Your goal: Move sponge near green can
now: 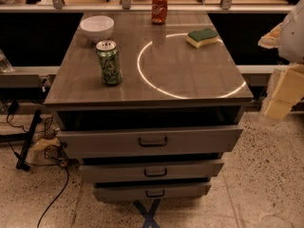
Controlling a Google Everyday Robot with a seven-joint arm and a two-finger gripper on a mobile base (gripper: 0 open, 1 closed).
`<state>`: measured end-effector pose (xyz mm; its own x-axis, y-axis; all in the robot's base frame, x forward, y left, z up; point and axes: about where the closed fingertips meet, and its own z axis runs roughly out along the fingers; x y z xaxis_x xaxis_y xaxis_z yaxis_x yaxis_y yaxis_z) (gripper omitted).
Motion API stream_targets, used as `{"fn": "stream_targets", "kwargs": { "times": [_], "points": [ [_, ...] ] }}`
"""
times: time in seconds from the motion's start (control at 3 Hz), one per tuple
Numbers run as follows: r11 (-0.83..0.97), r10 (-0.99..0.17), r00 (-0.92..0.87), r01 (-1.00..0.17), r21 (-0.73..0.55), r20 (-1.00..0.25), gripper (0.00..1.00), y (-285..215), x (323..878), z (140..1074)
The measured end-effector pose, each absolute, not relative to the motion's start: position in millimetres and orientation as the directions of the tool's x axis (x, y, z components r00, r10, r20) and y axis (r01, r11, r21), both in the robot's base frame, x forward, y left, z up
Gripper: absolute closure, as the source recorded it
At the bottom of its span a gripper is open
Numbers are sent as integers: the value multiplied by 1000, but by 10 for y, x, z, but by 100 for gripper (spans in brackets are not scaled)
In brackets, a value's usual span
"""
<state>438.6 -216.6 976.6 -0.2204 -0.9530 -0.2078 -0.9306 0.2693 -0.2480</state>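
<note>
task not yet begun: sponge (pixel 203 37) lies far right on the cabinet top (pixel 190 75), well apart from green can (pixel 109 62); gripper (pixel 284 95) hangs off the right edge, its grip state impossible to tell.

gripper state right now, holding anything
gripper: at the right edge, beside the table, away from the sponge; open or closed cannot be told

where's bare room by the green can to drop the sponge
Bare tabletop lies right of the green can, inside the light ring. Tighter behind it, toward the white bowl. The sponge sits back right; gripper hangs off the table's right side.
</note>
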Motion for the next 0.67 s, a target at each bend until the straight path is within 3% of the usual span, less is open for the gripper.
{"fn": "stream_targets", "kwargs": {
  "times": [0.33, 0.67],
  "points": [
    [269, -953, -220, -931, -248, -208, 0, -2166, 4387, 9766],
    [291, -928, -192, -909, -300, -320, 0, -2395, 5140, 9733]
  ]
}}
